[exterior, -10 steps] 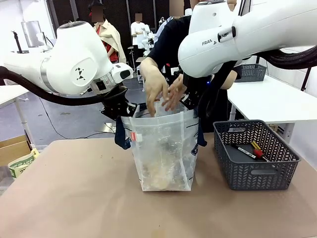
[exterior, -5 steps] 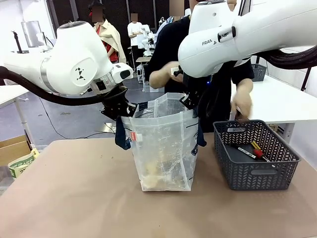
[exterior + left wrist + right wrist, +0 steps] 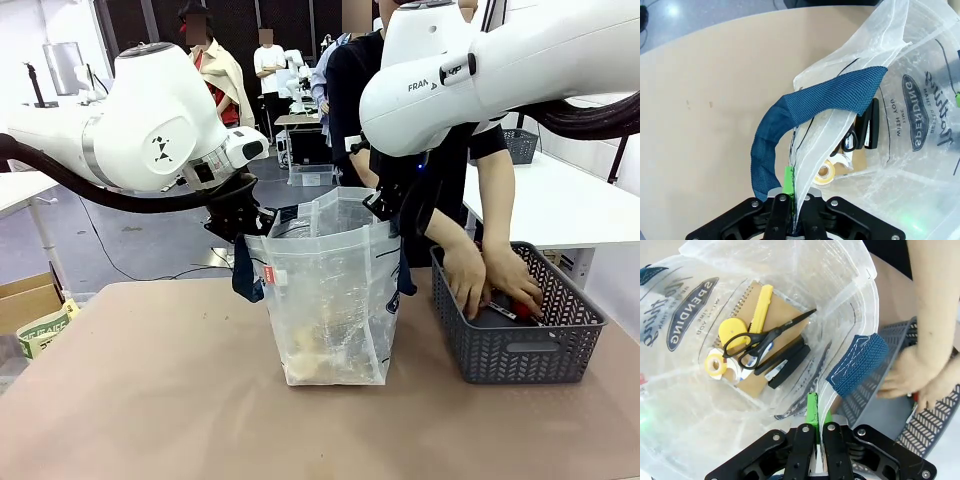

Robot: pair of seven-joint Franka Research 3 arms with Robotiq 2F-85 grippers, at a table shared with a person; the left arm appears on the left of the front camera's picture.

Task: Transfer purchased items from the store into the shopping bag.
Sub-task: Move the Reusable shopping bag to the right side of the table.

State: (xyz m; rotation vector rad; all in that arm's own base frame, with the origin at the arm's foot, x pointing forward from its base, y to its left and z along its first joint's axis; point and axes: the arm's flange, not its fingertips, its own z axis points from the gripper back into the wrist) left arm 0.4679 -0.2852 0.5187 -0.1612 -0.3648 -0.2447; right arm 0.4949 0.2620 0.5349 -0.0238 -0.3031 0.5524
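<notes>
The brown surface (image 3: pixel 150 400) carries the shopping bag (image 3: pixel 330 300) at its middle, standing upright with its mouth open. We have it by the rim on both sides. The left fingers (image 3: pixel 788 177) are clamped together on the thin plastic just beside a navy strap (image 3: pixel 805 105). The right fingers (image 3: pixel 812 410) are pinched on the opposite rim, near the other strap (image 3: pixel 857 365).

We judge the bag light, soft and slippery. The film would fold in on itself if either hold let go, so the woven straps look like the surer place to grip if we had to lift it. The rim is the right place only for holding the mouth wide.

To our right, just beside the bag, stands a grey basket (image 3: pixel 520 355). The person's two hands (image 3: pixel 465 285) are down inside it, over a pen and something red (image 3: pixel 520 308).

At the bottom of the bag lies a tan spiral notebook (image 3: pixel 752 382), flat and stiff. On it lie black scissors (image 3: pixel 771 333), a black stapler (image 3: pixel 787 362), a yellow cutter (image 3: pixel 761 307), a round yellow item (image 3: pixel 732 330) and a roll of tape (image 3: pixel 715 365). All seem small, hard and light. The scissor points could pierce the film if the bag were jolted.
</notes>
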